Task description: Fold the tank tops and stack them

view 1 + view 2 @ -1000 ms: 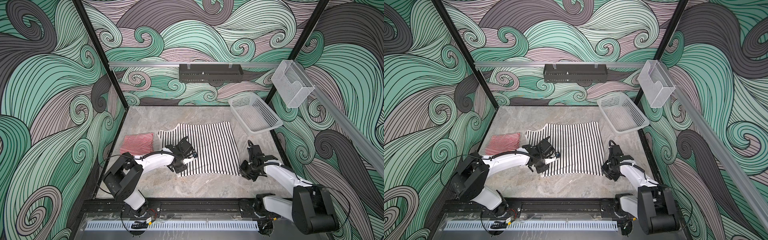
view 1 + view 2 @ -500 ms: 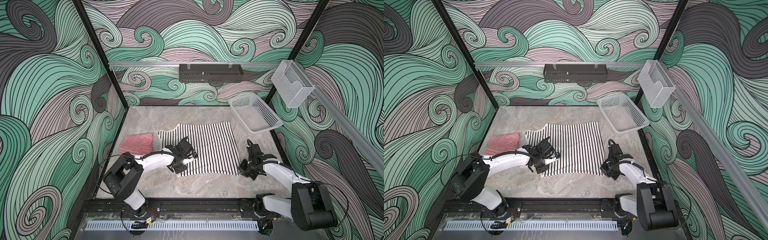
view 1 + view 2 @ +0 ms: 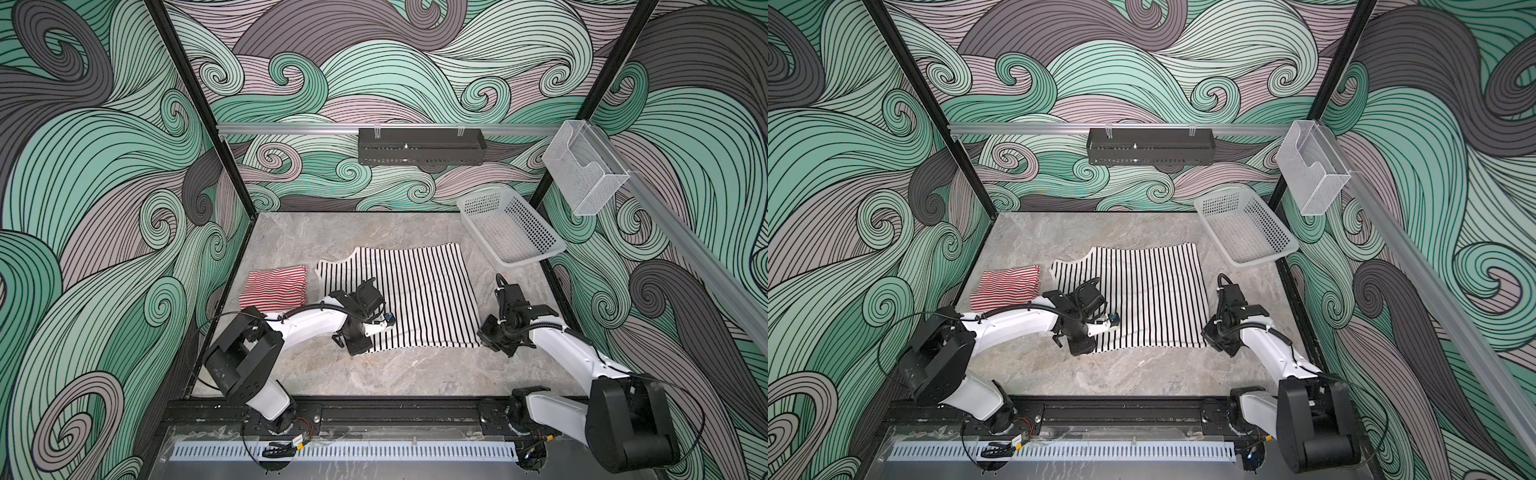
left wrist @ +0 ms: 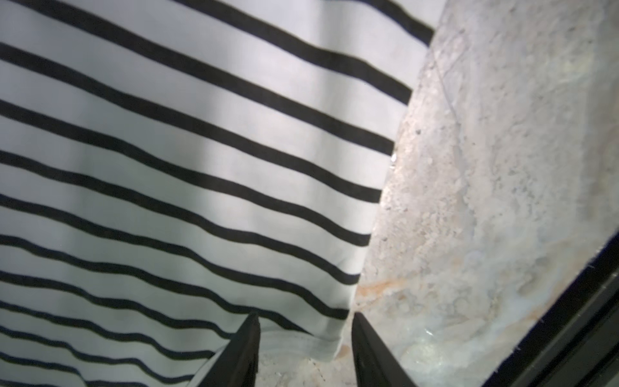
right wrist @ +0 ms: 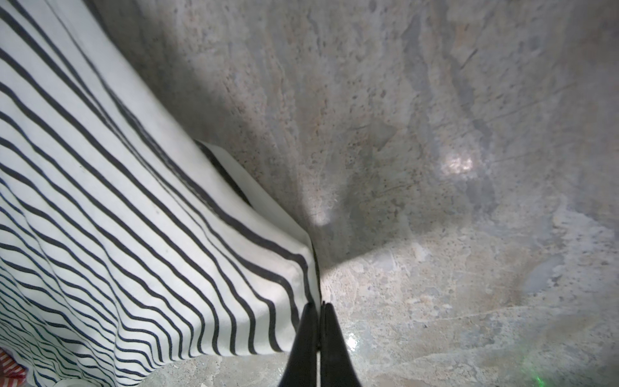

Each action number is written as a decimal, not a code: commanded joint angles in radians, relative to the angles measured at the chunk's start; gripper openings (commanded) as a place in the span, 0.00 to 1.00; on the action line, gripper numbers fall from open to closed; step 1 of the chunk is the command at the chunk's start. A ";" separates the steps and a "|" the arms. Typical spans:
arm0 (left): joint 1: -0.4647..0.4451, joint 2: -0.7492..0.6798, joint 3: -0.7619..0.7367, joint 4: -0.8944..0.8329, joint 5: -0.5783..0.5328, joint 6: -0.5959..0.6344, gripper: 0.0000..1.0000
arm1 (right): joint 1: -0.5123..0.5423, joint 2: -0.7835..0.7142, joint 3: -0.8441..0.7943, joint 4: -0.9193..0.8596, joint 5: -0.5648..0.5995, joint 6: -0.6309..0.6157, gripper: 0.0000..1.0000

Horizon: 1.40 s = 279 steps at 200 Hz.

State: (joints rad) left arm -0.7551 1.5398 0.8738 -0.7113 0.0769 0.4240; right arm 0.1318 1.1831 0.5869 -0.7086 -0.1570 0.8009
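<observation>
A hem corner of the white, black-striped fabric tank top [image 5: 140,214] has just been pinched by the right end effector [image 5: 320,305], while the left end effector [image 4: 304,323] is left half-open astride the other corner, so the fold is judged nearly ready.

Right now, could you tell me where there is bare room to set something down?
Free: the marble between black-striped tank top and front rail, and between it and the back wall. Crowded: beside the red-striped tank top and the basket.

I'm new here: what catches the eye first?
A white tank top with black stripes lies spread at centre, the right gripper shut on its near right corner and the left gripper open at its near left corner. Left of it sits a folded red-striped tank top; a white basket stands far right.
</observation>
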 commanded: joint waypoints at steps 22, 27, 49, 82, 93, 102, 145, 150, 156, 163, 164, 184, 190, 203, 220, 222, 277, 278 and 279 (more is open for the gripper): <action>-0.007 -0.015 -0.041 -0.022 -0.021 0.001 0.48 | 0.009 0.013 0.016 -0.014 0.013 0.000 0.00; -0.007 -0.007 -0.042 -0.016 -0.035 -0.002 0.48 | 0.009 0.016 0.016 -0.014 0.012 0.001 0.00; -0.009 -0.005 -0.042 0.007 -0.051 0.003 0.47 | 0.009 0.010 0.014 -0.009 0.012 0.009 0.00; -0.009 -0.011 -0.036 0.019 -0.024 0.009 0.47 | 0.011 0.016 0.018 -0.012 0.008 0.006 0.00; -0.010 -0.006 -0.039 0.016 -0.014 0.017 0.46 | 0.011 0.013 0.019 -0.015 0.008 0.006 0.00; -0.011 -0.006 -0.048 0.019 -0.005 0.027 0.46 | 0.010 0.010 0.022 -0.020 0.011 0.007 0.00; -0.025 0.011 -0.057 0.018 0.025 0.043 0.42 | 0.010 -0.002 0.044 -0.045 0.013 0.010 0.00; -0.027 0.013 -0.058 0.019 0.029 0.045 0.41 | 0.011 -0.005 0.044 -0.047 0.014 0.010 0.00; -0.029 0.015 -0.058 0.020 0.031 0.045 0.40 | 0.011 -0.011 0.042 -0.048 0.014 0.012 0.00; -0.032 0.019 -0.058 0.021 0.035 0.048 0.38 | 0.011 -0.019 0.038 -0.050 0.015 0.014 0.00; -0.032 0.020 -0.058 0.021 0.035 0.047 0.38 | 0.010 -0.020 0.039 -0.049 0.015 0.014 0.00; -0.035 0.040 -0.049 0.015 0.034 0.048 0.31 | 0.010 -0.041 0.033 -0.059 0.015 0.014 0.00; -0.035 0.048 -0.047 0.017 0.029 0.046 0.29 | 0.010 -0.047 0.031 -0.061 0.016 0.014 0.00; -0.035 0.065 -0.042 0.020 0.006 0.041 0.21 | 0.010 -0.063 0.023 -0.063 0.018 0.015 0.00; -0.035 0.092 -0.033 0.016 -0.025 0.037 0.08 | 0.008 -0.081 0.018 -0.071 0.018 0.015 0.00; -0.035 0.095 -0.031 0.013 -0.026 0.038 0.08 | 0.009 -0.083 0.018 -0.074 0.018 0.015 0.00; -0.038 0.100 0.035 -0.154 0.122 0.073 0.00 | 0.008 -0.184 0.003 -0.132 0.010 0.032 0.00; -0.038 0.101 0.037 -0.160 0.127 0.075 0.00 | 0.009 -0.187 0.003 -0.133 0.011 0.032 0.00; -0.039 0.102 0.039 -0.165 0.132 0.075 0.00 | 0.009 -0.189 0.004 -0.136 0.010 0.033 0.00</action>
State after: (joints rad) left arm -0.7815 1.6028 0.8726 -0.7322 0.0841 0.4660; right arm 0.1364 1.0428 0.6048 -0.7799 -0.1574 0.8062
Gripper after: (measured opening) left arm 0.051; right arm 0.053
